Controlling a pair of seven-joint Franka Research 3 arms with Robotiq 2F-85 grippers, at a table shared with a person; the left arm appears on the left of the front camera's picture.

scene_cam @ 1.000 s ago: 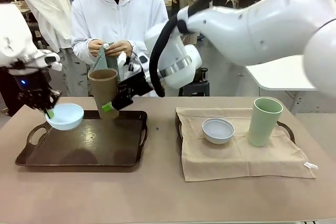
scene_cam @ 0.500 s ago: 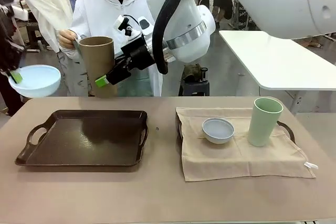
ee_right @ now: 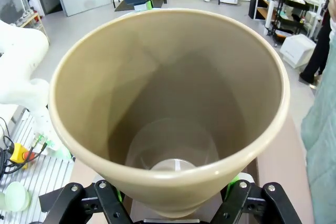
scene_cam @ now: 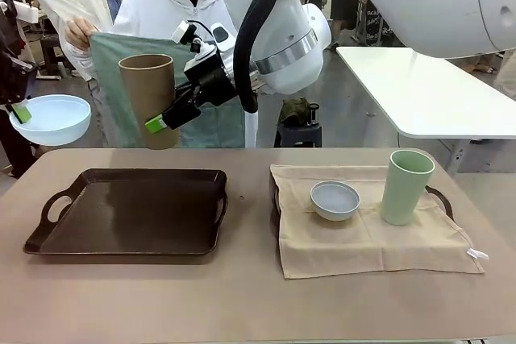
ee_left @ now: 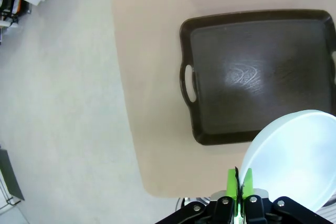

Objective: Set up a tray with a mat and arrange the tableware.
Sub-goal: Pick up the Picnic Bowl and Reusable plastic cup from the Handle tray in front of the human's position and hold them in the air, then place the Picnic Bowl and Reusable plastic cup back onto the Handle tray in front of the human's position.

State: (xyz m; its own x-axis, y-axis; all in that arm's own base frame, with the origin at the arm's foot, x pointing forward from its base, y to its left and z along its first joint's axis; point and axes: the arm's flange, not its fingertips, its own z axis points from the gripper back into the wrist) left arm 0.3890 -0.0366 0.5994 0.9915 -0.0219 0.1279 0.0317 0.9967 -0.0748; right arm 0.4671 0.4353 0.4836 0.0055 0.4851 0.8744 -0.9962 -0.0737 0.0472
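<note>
On the tan table (scene_cam: 242,296) I saw a dark tray (scene_cam: 133,215) sitting bare. My left gripper (scene_cam: 20,112) was pinched tight on the rim of the blue bowl (scene_cam: 50,118), raised off to the tray's side. My right gripper (scene_cam: 157,125) had its jaws spread around the brown tumbler (scene_cam: 150,98), held upright above the tray's far edge.

Front view: fixed on the robot's side of the desk (scene_cam: 242,304), raised and fairly near, tilted down, facing across it toward the person (scene_cam: 189,14) at the far edge. Left wrist view: high above, looking straight down along the left tool (ee_left: 239,182) at the dark tray (ee_left: 262,72), desk corner and floor. Right wrist view: very close, peering into the mouth of the tan tumbler (ee_right: 173,108). Shared between front and left wrist: dark tray (scene_cam: 129,211), pale blue bowl (scene_cam: 50,118) (ee_left: 294,161). Shared between front and right wrist: tan tumbler (scene_cam: 151,98).
</note>
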